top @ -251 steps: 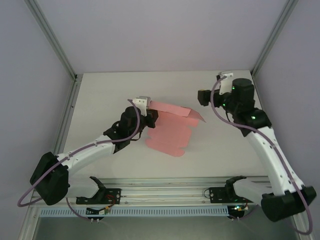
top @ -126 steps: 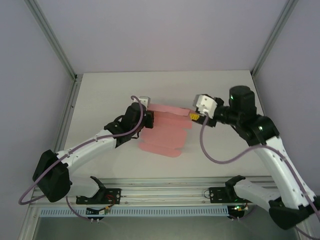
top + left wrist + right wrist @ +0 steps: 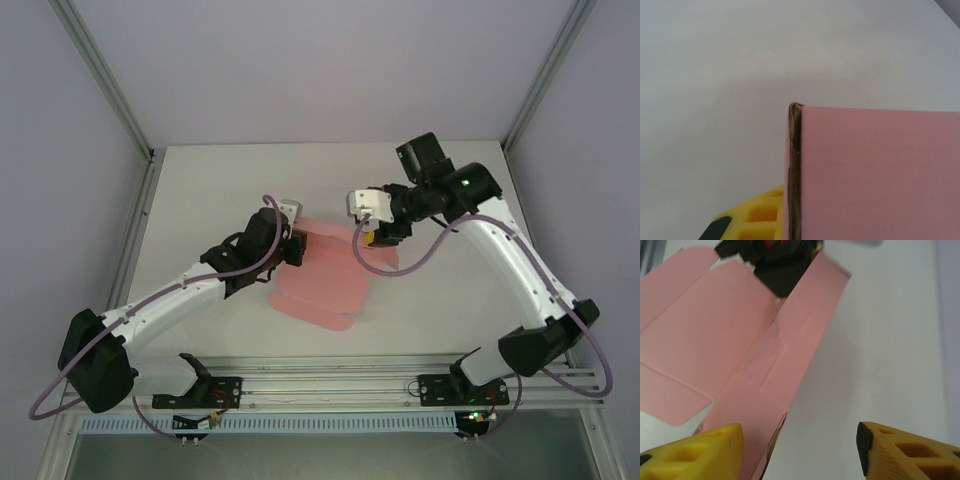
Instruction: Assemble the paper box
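Left gripper (image 3: 297, 246) looks clamped on the box (image 3: 320, 285) flap; right gripper (image 3: 799, 436), jaws apart, straddles its edge. A crooked pinch could buckle the card.

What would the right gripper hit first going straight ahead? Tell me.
Likely the paper box: its raised flap lies just ahead of the open right gripper. The left gripper holding it sits farther along; depth is unclear.
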